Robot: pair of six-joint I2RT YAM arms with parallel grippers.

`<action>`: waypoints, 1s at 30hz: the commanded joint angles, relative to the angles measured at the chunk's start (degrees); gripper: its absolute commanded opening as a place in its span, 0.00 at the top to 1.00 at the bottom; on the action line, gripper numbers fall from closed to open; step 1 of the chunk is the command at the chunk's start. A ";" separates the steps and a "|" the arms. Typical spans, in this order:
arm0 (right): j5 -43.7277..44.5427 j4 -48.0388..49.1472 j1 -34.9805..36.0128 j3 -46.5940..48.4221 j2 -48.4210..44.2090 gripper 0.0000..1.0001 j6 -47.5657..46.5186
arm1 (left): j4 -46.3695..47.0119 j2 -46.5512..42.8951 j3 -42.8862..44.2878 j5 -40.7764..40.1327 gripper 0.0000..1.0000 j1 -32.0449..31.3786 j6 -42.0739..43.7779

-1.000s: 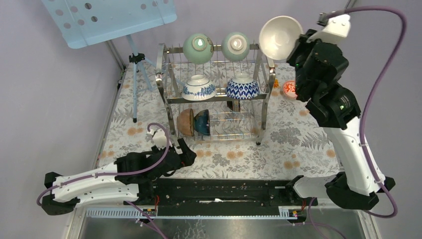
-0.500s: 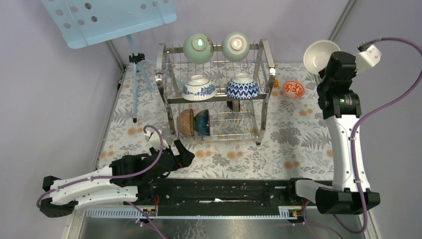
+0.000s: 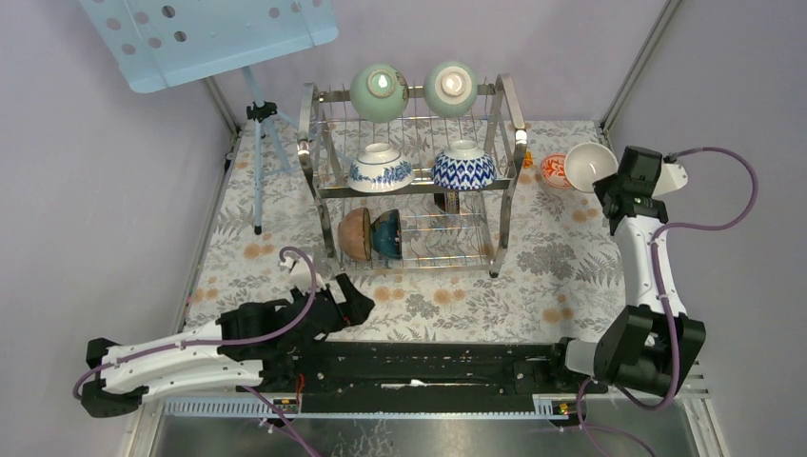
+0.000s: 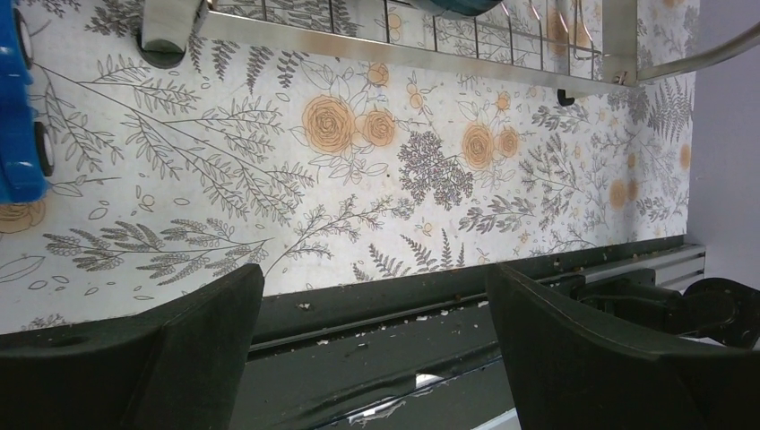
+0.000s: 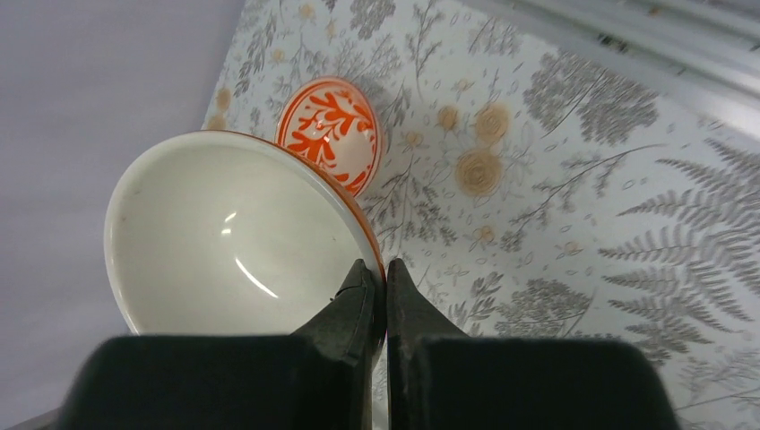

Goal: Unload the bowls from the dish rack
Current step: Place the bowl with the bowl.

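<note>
My right gripper is shut on the rim of the orange-white bowl, holding it low over the table at the far right, beside the red-patterned white bowl that rests on the table. The dish rack stands mid-table and holds two pale green bowls on top, two blue-and-white bowls on the middle shelf, and a brown bowl and a dark teal bowl at the bottom. My left gripper is open and empty near the table's front edge.
A pale blue perforated stand on a tripod stands at the back left. Purple walls close in left, back and right. The black arm rail runs along the near edge. A blue object shows at the left wrist view's left edge.
My right arm has swung right and lowered the orange-white bowl from high above the rack to beside the red-patterned bowl. The left arm has barely moved.
</note>
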 commanded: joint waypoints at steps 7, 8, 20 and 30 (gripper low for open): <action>-9.68 9.89 -0.93 2.07 9.99 1.00 4.19 | 5.17 2.48 -1.56 1.02 0.02 0.04 -0.60; -9.22 9.63 -0.93 2.92 11.08 1.00 3.54 | 5.46 2.66 -1.78 1.02 0.01 -0.01 -0.60; -10.72 13.05 -0.94 9.87 21.96 1.00 2.21 | 6.05 8.33 -2.63 0.35 0.02 0.04 -1.71; -10.70 10.76 -0.94 18.05 30.43 1.00 2.31 | 5.65 6.52 -3.52 -1.01 0.02 -0.01 -3.43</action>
